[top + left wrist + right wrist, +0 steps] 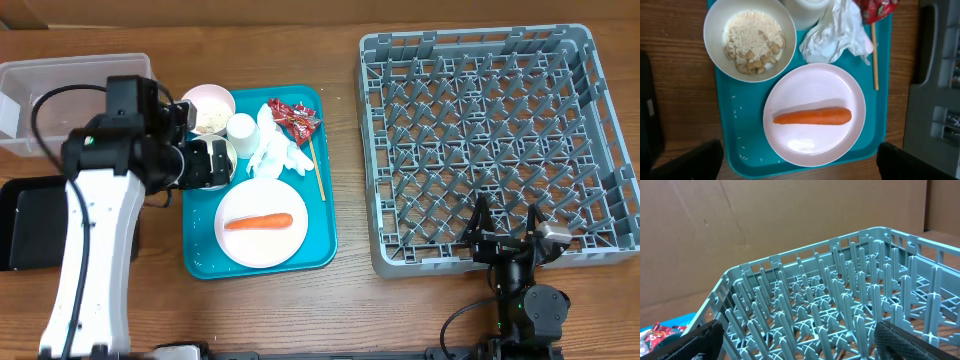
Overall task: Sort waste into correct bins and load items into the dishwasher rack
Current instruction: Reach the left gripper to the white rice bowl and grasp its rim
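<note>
Both grippers stand spread. Our left gripper (212, 163) hovers nearest the white bowl beside the cup; the carrot's length runs finger to finger; we'd turn the wrist. Our right gripper (503, 225) is well apart.

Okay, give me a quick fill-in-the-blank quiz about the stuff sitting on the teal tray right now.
1. The carrot lies on the round white ____.
2. The rice scraps sit inside a white ____.
3. The red-and-silver wrapper lies right next to the crumpled white ____.

Missing words: plate; bowl; napkins.
</note>
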### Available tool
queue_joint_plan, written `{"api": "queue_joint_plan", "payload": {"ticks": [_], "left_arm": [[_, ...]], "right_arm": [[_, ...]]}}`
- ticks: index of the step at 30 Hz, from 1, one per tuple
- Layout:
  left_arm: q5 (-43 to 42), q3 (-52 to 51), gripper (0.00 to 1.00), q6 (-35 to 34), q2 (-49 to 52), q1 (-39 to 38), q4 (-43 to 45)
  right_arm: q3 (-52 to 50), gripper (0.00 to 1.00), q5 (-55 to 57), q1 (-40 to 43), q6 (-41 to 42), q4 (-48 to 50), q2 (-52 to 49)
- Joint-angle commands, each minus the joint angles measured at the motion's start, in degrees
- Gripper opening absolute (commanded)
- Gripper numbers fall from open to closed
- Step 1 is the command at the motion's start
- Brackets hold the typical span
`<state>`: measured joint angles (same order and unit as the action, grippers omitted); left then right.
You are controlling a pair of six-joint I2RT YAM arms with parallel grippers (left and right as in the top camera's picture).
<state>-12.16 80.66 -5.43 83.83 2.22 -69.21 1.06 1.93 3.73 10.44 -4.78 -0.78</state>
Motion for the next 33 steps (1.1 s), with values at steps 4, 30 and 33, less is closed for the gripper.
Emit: {"api": "queue_joint_plan", "payload": {"ticks": [4,30,33], "left_arm": [[4.48,1.16,1.00,0.70,8.90,-1.11,1.90],[18.78,1.14,0.99,0.94,30.12,-7.54,16.81],[18.80,1.14,0.84,0.94,30.42,-7.54,16.85]], "right_arm": [[-0.59,1.00,0.55,0.26,-0.24,0.22,0.61],[-0.59,1.00,0.55,0.26,-0.24,0.22,0.61],[-0.59,1.00,0.55,0.26,-0.24,0.22,0.61]]}}
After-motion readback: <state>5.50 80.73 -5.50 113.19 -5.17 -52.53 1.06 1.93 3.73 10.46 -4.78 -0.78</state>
